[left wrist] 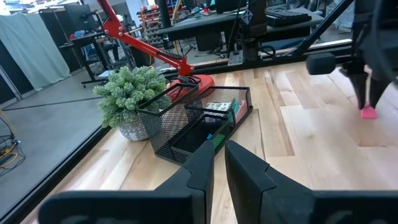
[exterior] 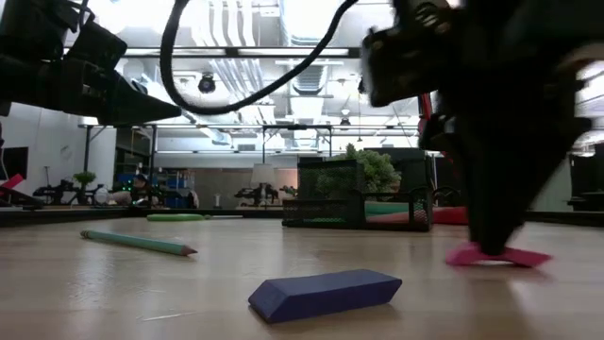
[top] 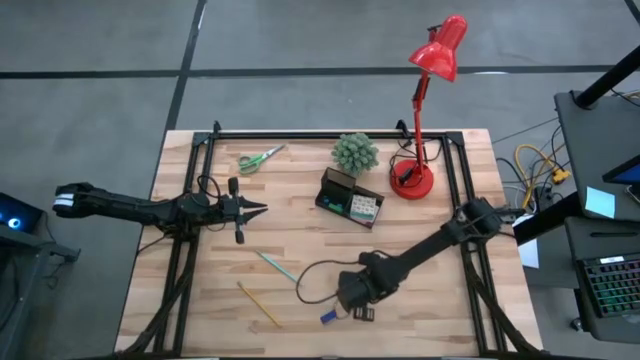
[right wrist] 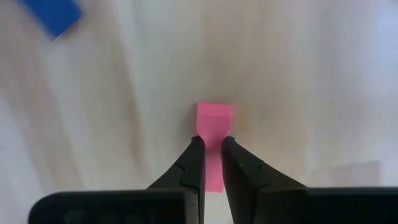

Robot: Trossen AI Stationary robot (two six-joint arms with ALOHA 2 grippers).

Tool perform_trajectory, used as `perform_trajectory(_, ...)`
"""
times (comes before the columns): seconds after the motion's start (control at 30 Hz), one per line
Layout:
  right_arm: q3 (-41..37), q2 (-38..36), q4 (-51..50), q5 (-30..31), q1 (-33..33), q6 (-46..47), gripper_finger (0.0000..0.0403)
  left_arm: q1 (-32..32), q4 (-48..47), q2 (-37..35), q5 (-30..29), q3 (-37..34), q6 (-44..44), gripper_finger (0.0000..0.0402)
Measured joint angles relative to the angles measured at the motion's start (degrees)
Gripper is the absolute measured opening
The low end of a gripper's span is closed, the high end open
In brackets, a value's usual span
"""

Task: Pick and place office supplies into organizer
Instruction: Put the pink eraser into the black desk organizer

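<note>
Pink piece (right wrist: 214, 140), flat, rectangular, small

light: even, bright from overhead | glare: ceiling lights (exterior: 283, 66) blow out white in the low view | shadows: soft and faint on the table (top: 300, 235) | blur: right wrist view soft, wood grain smeared; near blue eraser (exterior: 326, 293) slightly soft | backlit arms read as silhouettes
</note>
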Motion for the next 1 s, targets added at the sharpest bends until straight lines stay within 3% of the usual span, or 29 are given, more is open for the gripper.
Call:
perform_trajectory(0.37,5.29,-0.11,-2.13,1.49,-5.62,-11.80,0.0033,0.02,0.00,-0.01,0.02,0.00,0.00,0.0026)
perform_trajectory(0.83,10.09,-0.16,-2.60,25.11,-13.92,-24.76,0.0033,0.00,-0.03,-0.01,0.15,0.00,0.00,0.0026)
perform_trajectory(1.0,10.20,-0.17,-2.55,27.89,-18.07,-25.59,0.0033,0.02,-0.05,-0.01,0.17,0.00,-0.02,0.0026)
